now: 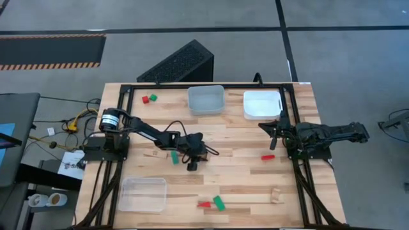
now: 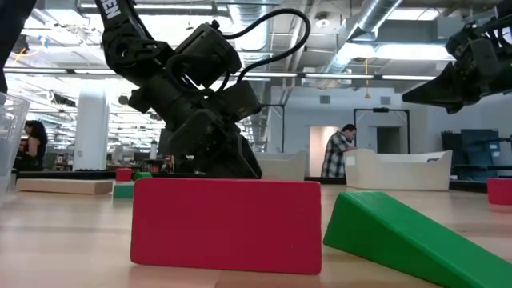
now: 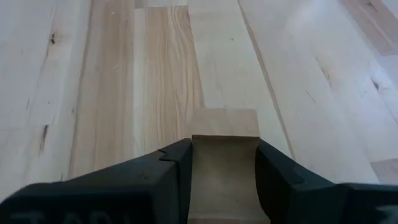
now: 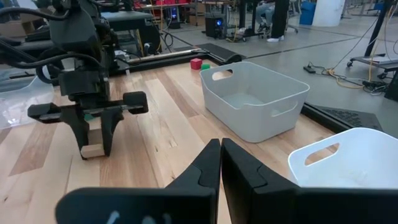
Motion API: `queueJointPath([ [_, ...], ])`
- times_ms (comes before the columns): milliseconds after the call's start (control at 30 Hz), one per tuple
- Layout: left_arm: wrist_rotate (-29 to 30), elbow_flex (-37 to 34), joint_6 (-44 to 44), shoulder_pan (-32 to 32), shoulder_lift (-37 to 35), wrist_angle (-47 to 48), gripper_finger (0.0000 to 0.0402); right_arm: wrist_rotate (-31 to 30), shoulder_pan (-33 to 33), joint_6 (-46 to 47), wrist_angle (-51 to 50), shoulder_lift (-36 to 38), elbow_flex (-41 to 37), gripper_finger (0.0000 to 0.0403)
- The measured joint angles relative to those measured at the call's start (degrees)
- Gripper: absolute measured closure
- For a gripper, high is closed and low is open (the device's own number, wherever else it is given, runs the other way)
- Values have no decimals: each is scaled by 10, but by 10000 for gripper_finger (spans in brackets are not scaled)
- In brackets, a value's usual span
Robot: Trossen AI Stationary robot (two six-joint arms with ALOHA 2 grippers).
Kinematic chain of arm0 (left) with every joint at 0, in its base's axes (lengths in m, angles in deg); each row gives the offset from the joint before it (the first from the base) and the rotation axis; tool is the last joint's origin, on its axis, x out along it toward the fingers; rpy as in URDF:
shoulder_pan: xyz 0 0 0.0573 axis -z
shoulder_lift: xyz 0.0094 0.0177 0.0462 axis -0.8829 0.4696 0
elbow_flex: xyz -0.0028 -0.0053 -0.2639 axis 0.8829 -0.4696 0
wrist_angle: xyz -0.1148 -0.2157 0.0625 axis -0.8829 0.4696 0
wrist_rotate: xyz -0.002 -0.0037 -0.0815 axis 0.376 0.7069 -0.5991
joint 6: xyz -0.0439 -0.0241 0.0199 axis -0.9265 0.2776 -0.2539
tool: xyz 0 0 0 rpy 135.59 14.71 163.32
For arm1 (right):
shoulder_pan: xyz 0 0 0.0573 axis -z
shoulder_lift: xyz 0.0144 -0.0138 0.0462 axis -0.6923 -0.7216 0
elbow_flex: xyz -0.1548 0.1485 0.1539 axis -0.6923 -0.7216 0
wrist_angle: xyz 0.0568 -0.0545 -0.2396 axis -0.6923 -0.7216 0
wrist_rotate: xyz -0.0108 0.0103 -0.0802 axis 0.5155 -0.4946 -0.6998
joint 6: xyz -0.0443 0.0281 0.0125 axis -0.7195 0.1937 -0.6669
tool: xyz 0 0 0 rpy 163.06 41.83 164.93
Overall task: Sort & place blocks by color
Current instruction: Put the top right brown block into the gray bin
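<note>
My left gripper [image 1: 192, 164] stands near the table's middle, fingers pointing down, shut on a plain wood block [image 3: 224, 165]; the right wrist view shows this block [image 4: 92, 149] too. My right gripper [image 4: 221, 163] is shut on nothing and hovers by the white bin [image 1: 262, 104]. A green block [image 1: 174, 156] and a wood bar [image 1: 151, 153] lie left of my left gripper. Other blocks lie flat on the table: a red one [image 1: 268, 156], a red [image 1: 204, 204] and green [image 1: 219, 202] pair, a wood one [image 1: 276, 195], and a red [image 1: 146, 99] and green [image 1: 153, 97] pair. My left gripper pinches the plain wood block between its two fingers [image 3: 174, 168], one on each of two opposite side faces [image 3: 198, 163]. The fingers come from above, pointing down. The block stands upright, its lower end [image 4: 92, 152] showing below the fingertips, at the table or just above it.
A grey-white bin [image 1: 206, 99] and the white bin stand at the far edge; a clear bin [image 1: 142, 193] sits near the near left corner. A black frame [image 1: 300, 172] borders the table. People stand in the room beyond [image 2: 340, 152].
</note>
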Motion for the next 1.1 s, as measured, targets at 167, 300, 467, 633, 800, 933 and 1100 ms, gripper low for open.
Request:
queueJointPath([
  [167,-9,-2,14,-3,-34,30,307,0,0,0,0,0,0,365],
  [300,3,-1,23,-3,-80,66,307,0,0,0,0,0,0,365],
  [467,38,-2,35,-3,-127,71,307,0,0,0,0,0,0,365],
  [633,31,-5,50,-3,-137,27,307,0,0,0,0,0,0,365],
  [800,-19,-4,47,-3,-137,-45,307,0,0,0,0,0,0,365],
  [933,-39,-4,39,-3,-135,-88,307,0,0,-10,0,0,0,365],
  [1100,-68,-4,24,-3,-135,-119,307,0,0,-18,0,0,0,365],
])
